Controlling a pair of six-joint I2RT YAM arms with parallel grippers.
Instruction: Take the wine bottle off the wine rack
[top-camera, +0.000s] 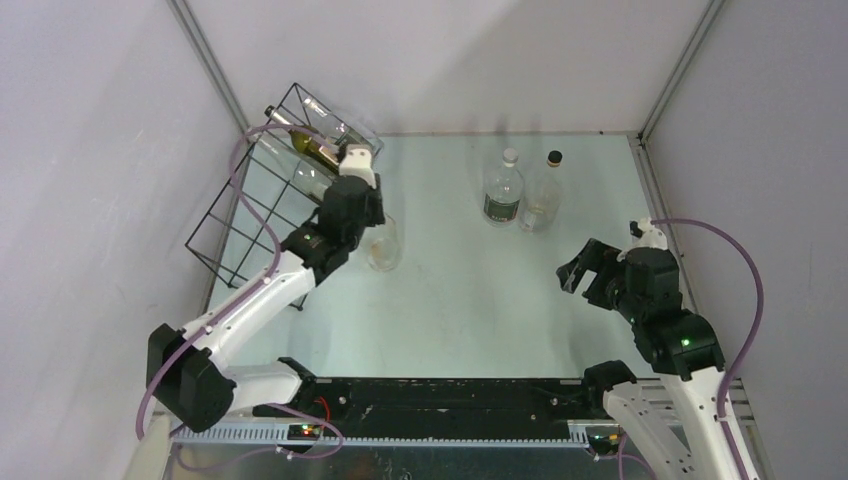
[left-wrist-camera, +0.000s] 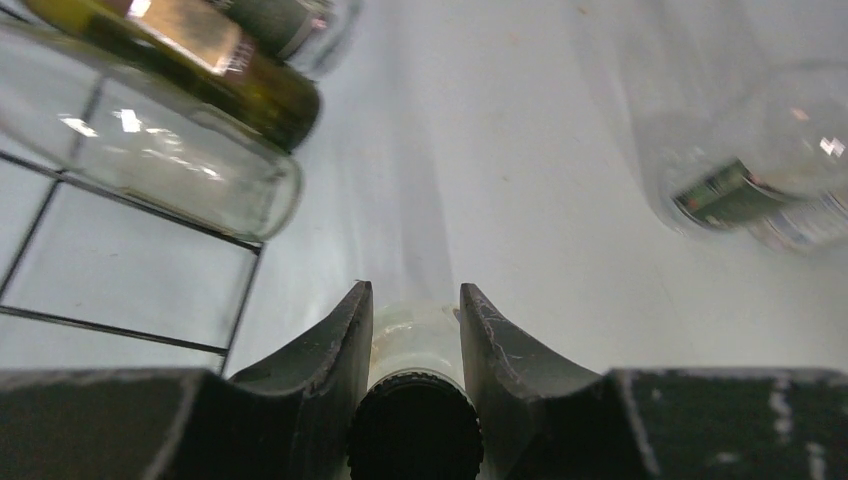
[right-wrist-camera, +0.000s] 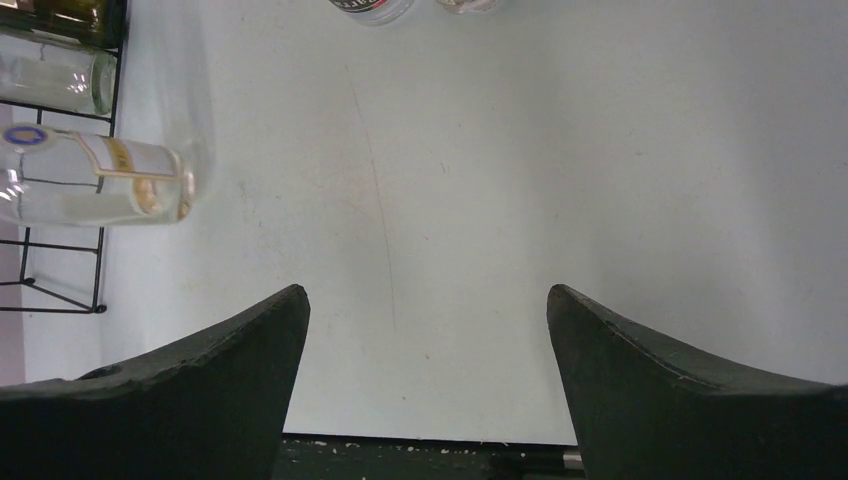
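Observation:
The wine rack (top-camera: 240, 225) is a black wire grid box at the far left, and it also shows in the left wrist view (left-wrist-camera: 140, 205). It holds a green bottle (top-camera: 312, 150) and clear bottles lying on their sides. My left gripper (top-camera: 362, 212) is shut on the neck of a clear glass wine bottle (top-camera: 383, 247) with a black cap (left-wrist-camera: 415, 430). The bottle is held tilted just right of the rack, outside its frame. In the left wrist view the fingers (left-wrist-camera: 335, 340) press both sides of the neck (left-wrist-camera: 415, 325). My right gripper (top-camera: 577, 272) is open and empty at the right.
Two clear bottles stand upright at the back centre, one with a dark label (top-camera: 502, 188) and one with a black cap (top-camera: 545, 190). Grey walls close the left, back and right sides. The labelled clear bottle (right-wrist-camera: 90, 185) in my left gripper is out of the rack.

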